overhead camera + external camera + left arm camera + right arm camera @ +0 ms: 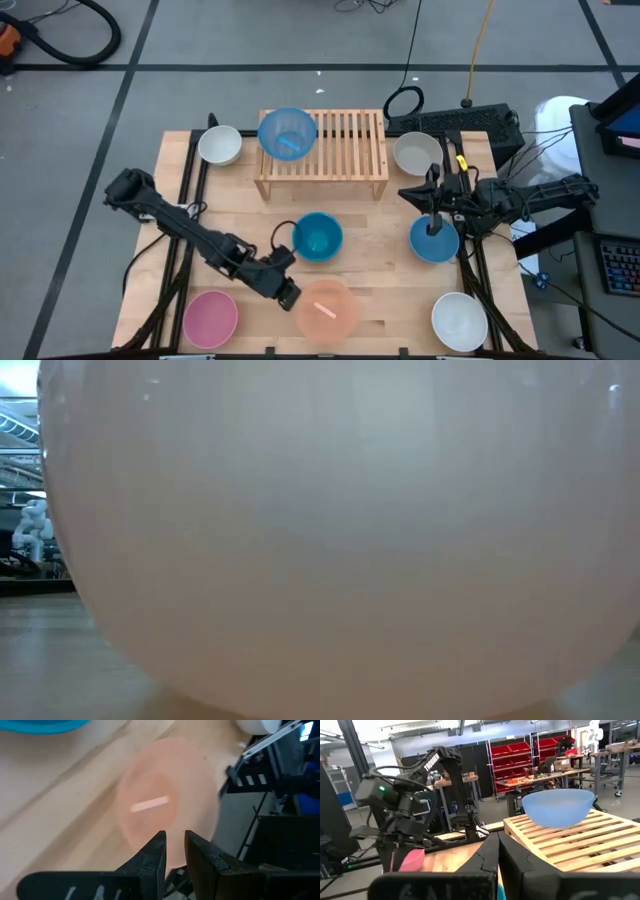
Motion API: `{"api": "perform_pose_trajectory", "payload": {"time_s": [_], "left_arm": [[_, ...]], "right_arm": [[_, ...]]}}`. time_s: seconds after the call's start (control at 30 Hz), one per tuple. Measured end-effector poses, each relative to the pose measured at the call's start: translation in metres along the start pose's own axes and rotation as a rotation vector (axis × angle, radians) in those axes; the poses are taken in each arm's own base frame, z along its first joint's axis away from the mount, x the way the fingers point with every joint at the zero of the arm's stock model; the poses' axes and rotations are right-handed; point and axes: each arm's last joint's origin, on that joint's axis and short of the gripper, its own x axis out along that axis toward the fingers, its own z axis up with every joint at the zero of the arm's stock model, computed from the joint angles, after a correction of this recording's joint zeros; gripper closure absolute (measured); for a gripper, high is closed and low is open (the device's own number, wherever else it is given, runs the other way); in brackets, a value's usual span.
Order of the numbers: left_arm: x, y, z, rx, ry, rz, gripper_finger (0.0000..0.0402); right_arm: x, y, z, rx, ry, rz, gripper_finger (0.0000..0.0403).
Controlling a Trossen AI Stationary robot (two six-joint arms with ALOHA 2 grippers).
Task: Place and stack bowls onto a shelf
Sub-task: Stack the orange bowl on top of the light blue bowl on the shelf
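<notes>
Right by my left claw (288, 294), a peach bowl (327, 309) sits near the table's (380, 240) front edge; its fingers look nearly closed above it, not pinching it. My right claw (434, 226), closed, hovers over a blue bowl (433, 241). Farther off, a light blue bowl (287, 132) rests on the shelf (345, 150).

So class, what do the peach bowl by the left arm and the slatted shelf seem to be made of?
The peach bowl looks like translucent plastic with a matte, frosted finish: light glows through its wall in the low view. The shelf appears to be pale, unpainted wood: separate slats with visible gaps. The left tool hovers above the bowl.
</notes>
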Motion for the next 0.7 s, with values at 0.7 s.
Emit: {"api": "perform_pose_trajectory", "payload": {"time_s": [0.7], "left_arm": [[0.051, -0.027, 0.0, 0.034, 0.014, 0.322, 0.0328]], "right_arm": [[-0.001, 0.001, -0.008, -0.012, 0.098, 0.087, 0.0403]]}}
